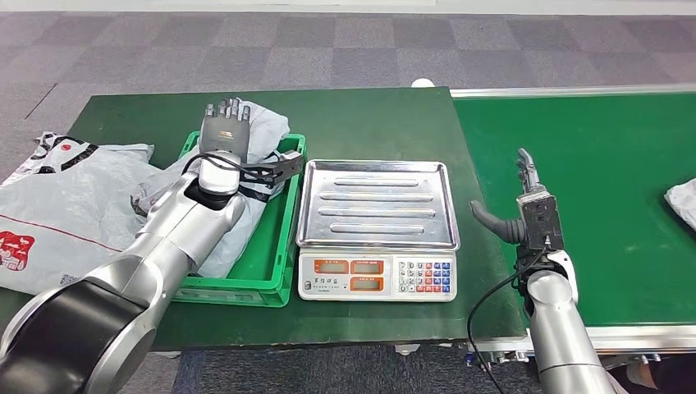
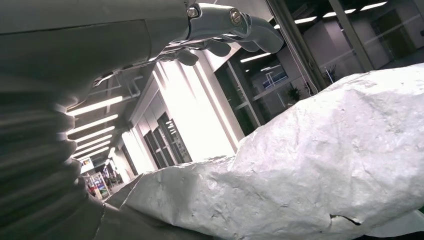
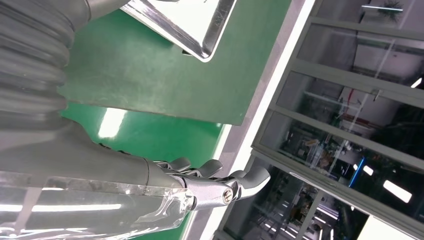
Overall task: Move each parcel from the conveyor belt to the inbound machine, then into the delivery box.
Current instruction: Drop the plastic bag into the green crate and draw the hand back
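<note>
Left robot hand (image 1: 225, 125): fingers spread, empty, above crumpled grey plastic parcel (image 1: 267, 131) in green plastic crate (image 1: 279, 246). Right robot hand (image 1: 525, 205): open, empty, over green conveyor belt (image 1: 607, 164).

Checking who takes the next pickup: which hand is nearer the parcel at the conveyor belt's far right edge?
Right. The right hand hovers at the conveyor belt's left edge, open, with bare belt between it and the parcel. The left hand is over the green crate, beyond the scale.
</note>
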You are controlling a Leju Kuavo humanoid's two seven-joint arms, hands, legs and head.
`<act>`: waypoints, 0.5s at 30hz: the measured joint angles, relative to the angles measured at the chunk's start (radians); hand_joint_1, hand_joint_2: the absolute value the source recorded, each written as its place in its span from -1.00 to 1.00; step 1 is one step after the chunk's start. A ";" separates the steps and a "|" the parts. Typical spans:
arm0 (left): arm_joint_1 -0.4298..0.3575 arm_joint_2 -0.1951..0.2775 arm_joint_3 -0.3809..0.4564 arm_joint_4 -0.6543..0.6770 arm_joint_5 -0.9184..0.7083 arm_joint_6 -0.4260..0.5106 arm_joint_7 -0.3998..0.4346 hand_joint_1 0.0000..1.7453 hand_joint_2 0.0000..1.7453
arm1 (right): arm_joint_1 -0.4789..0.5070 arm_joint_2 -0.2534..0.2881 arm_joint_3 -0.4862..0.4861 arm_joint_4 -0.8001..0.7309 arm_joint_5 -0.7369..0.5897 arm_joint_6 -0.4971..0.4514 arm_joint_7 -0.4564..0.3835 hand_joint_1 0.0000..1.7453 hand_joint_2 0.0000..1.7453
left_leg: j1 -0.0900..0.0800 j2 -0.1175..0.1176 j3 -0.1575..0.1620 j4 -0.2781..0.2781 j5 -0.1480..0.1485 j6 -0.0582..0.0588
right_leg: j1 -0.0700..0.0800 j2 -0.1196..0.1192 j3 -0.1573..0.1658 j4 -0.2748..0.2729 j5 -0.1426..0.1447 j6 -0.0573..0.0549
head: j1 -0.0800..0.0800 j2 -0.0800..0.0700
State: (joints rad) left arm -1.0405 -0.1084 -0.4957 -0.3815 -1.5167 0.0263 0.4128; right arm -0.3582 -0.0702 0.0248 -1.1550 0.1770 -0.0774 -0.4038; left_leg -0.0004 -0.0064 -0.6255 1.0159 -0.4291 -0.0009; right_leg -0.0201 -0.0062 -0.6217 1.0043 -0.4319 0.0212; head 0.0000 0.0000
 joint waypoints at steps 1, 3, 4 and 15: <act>0.000 0.000 0.000 -0.001 0.000 0.000 0.000 -1.00 1.00 | 0.000 0.000 0.000 0.000 0.000 0.000 0.000 -1.00 1.00 | 0.000 0.000 0.000 0.000 0.000 0.000 | 0.000 0.000 0.000 0.000 0.000 0.000 | 0.000 0.000; 0.002 -0.001 0.002 -0.002 0.001 0.008 -0.004 -1.00 1.00 | 0.001 0.000 0.000 0.000 0.000 0.000 0.000 -1.00 1.00 | 0.000 0.000 0.000 0.000 0.000 0.000 | 0.000 0.000 0.000 0.000 0.000 0.000 | 0.000 0.000; 0.003 -0.002 0.006 -0.003 0.003 0.019 -0.012 -1.00 1.00 | 0.002 0.000 0.000 -0.001 0.000 0.000 0.000 -1.00 1.00 | 0.000 0.000 0.000 0.000 0.000 0.000 | 0.000 0.000 0.000 0.000 0.000 0.000 | 0.000 0.000; 0.018 -0.077 0.155 -0.064 0.342 0.031 -0.391 -1.00 1.00 | 0.010 0.000 -0.002 -0.019 0.000 0.003 0.002 -1.00 1.00 | 0.000 0.000 0.000 0.000 0.000 0.000 | 0.000 0.000 0.000 0.000 0.000 0.000 | 0.000 0.000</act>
State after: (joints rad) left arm -1.0228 -0.1851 -0.3405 -0.4458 -1.1750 0.0572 0.0213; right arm -0.3480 -0.0702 0.0229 -1.1735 0.1771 -0.0741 -0.4017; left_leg -0.0008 -0.0068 -0.6260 1.0159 -0.4294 -0.0007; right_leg -0.0205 -0.0066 -0.6215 1.0042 -0.4319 0.0213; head 0.0000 0.0000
